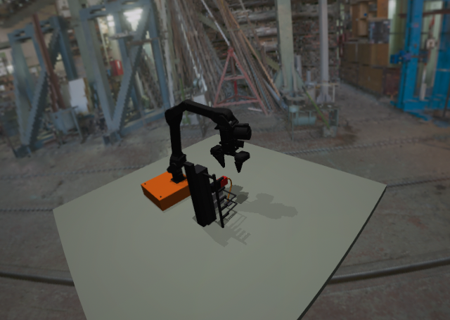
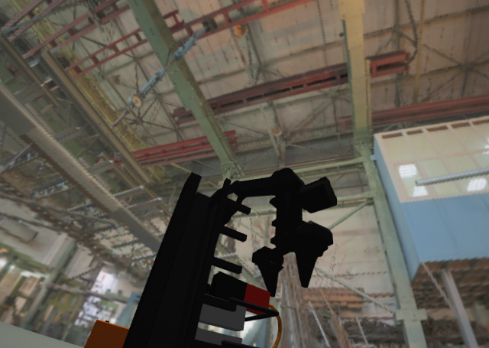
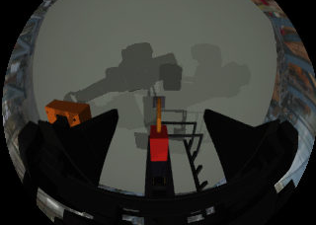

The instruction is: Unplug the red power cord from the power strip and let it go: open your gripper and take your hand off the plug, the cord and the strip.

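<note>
The red plug (image 1: 223, 181) (image 2: 257, 297) (image 3: 159, 147) is at the front of the upright black power strip (image 1: 201, 196) (image 2: 170, 265), with a black block between them. I cannot tell whether it is seated in a socket. Its orange cord (image 1: 230, 188) (image 2: 280, 325) (image 3: 159, 117) curves out and down from it. My gripper (image 1: 231, 169) (image 2: 289, 291) (image 3: 162, 113) is wide open and empty, above and just outward of the plug. In the wrist view, the fingers stand apart on either side of the plug and cord, touching neither.
A black rack (image 1: 218, 205) (image 2: 233, 233) (image 3: 190, 153) with projecting bars stands along the strip's front, and one looped bar passes close by the plug. Grey blocks (image 2: 221, 317) sit below the plug. The orange box (image 1: 163, 190) (image 2: 105, 334) (image 3: 81, 110) under the arm's base is behind the strip.
</note>
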